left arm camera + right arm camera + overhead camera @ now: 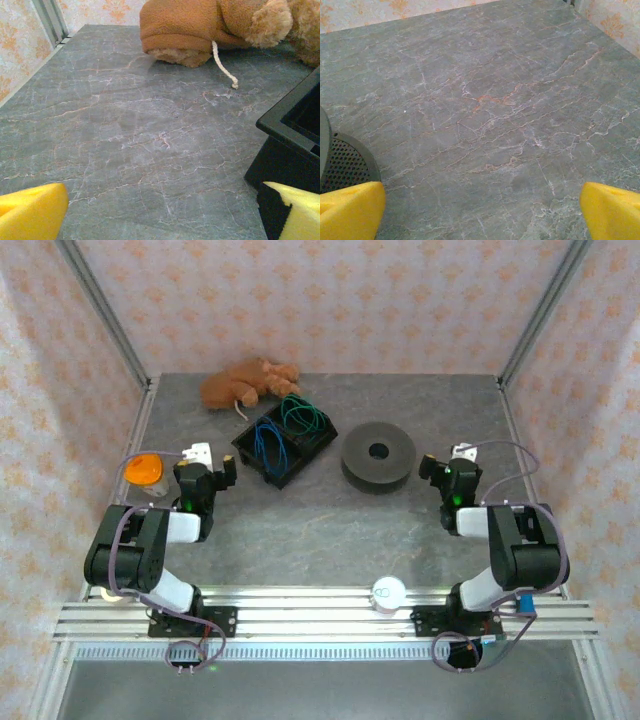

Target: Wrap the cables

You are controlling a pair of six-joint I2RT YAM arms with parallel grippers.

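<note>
Facing a job that looks not yet begun, the left gripper (213,462) and the right gripper (446,458) hang over the grey table (300,530). Both have their yellow-tipped jaws spread wide, with nothing between them. The green cable (303,418) and the blue cable (270,443) lie as loose coils in separate compartments of a black bin (256,467), green in the far one, blue in the near. Neither wire appears wound around anything, and the grey spool (355,455) just right of the bin stands bare. By all signs, the whole of the wrapping is left to do. The bin sits between the two arms, nearer the left gripper, whose wrist view catches the bin's black corner just beside its right fingertip. The blue coil is the closer of the two to that gripper. The right gripper is well apart from both cables, with the spool between. A brown plush toy (250,383) lies beyond the bin.
</note>
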